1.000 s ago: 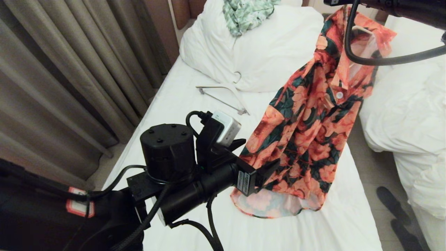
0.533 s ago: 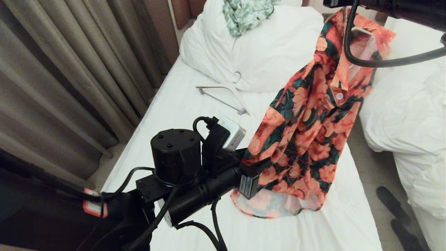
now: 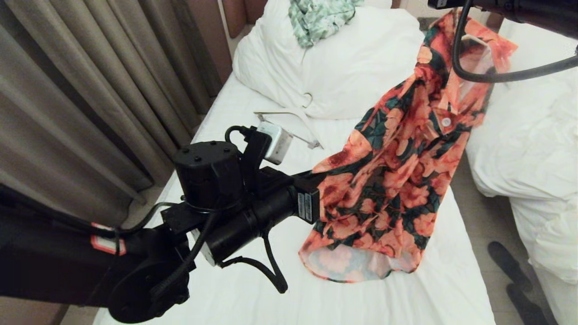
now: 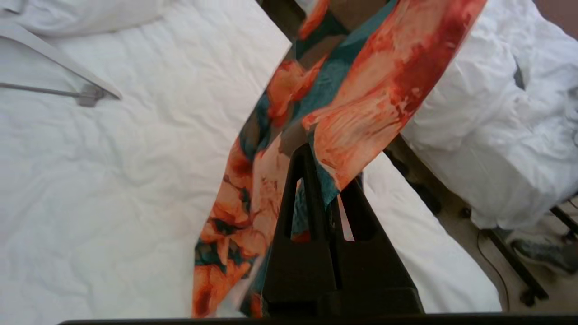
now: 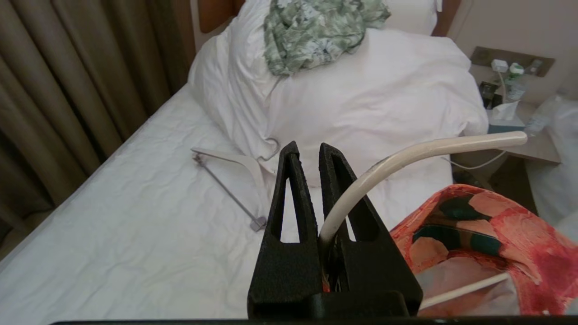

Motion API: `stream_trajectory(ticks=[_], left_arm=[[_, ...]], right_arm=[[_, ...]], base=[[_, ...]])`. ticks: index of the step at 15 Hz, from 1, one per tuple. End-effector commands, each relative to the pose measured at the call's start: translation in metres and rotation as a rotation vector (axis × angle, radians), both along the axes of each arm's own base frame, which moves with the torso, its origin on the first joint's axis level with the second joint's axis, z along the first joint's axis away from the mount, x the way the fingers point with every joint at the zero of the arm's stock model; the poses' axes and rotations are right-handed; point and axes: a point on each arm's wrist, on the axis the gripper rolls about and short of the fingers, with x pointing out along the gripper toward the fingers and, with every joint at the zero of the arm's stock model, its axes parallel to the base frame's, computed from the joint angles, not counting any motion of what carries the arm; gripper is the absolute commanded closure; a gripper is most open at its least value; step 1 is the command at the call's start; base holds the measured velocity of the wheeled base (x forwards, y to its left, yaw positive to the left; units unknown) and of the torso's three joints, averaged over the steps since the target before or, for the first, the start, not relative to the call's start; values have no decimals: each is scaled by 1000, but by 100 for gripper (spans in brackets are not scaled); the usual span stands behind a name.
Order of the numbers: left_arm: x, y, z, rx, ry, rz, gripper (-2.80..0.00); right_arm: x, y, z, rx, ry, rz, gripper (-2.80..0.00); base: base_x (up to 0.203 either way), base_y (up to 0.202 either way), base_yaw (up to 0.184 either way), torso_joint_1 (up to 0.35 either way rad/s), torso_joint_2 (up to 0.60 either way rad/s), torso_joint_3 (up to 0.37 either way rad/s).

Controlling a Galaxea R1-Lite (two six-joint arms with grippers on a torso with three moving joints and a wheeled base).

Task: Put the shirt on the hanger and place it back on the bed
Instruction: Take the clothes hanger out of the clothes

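You are looking down at a hotel-style bedroom: heavy grey-brown curtains (image 3: 90, 90) hang along the left, and beside them runs the bed (image 3: 235, 289) with its plain white sheet and a big white pillow (image 3: 343, 76) at the far end. A mint-green patterned cloth (image 3: 318, 16) sits crumpled on top of the pillow. A thicker white hanger with a grey bar (image 3: 293, 124) lies flat on the sheet just below the pillow, untouched.

Near the middle, your left gripper (image 4: 325, 180) reaches in from the left, its jaws closed on a fold along the left edge of the shirt (image 3: 397, 180), pinching the fabric and lifting that side clear of the sheet, probably to spread it.

The shirt hangs slanting from upper right down to the bed, its hem resting on the sheet.

At the upper right, your right gripper (image 5: 311, 180) has its jaws clamped on the neck of the hanger (image 5: 406, 158), holding it up in the air so the shirt drapes below; a thin cream arm runs inside the collar. Whether both shoulders are seated you cannot tell.

Further right stands another white bed with heaped bedding (image 3: 533, 149).
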Motion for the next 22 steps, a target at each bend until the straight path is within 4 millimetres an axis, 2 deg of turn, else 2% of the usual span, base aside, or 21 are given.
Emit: stream_trajectory(ticks=[1, 6, 8, 11, 18, 22], left_arm=[[3, 4, 4, -12, -10, 14, 0], [20, -6, -28, 52, 54, 24, 0], [30, -3, -31, 54, 60, 48, 0], [39, 0, -33, 54, 62, 64, 0], [41, -1, -37, 60, 68, 69, 0], [42, 6, -29, 54, 41, 86, 0]], right_arm=[[2, -4, 1, 1, -4, -17, 0], [2, -13, 6, 8, -18, -44, 0], [5, -16, 5, 7, -18, -55, 0], [7, -18, 5, 5, -18, -64, 0], [8, -19, 7, 4, -21, -71, 0], [11, -17, 4, -3, -11, -72, 0]], base=[[0, 0, 0, 0, 0, 0], [0, 0, 0, 0, 0, 0], [0, 0, 0, 0, 0, 0], [0, 0, 0, 0, 0, 0], [0, 0, 0, 0, 0, 0], [0, 0, 0, 0, 0, 0]])
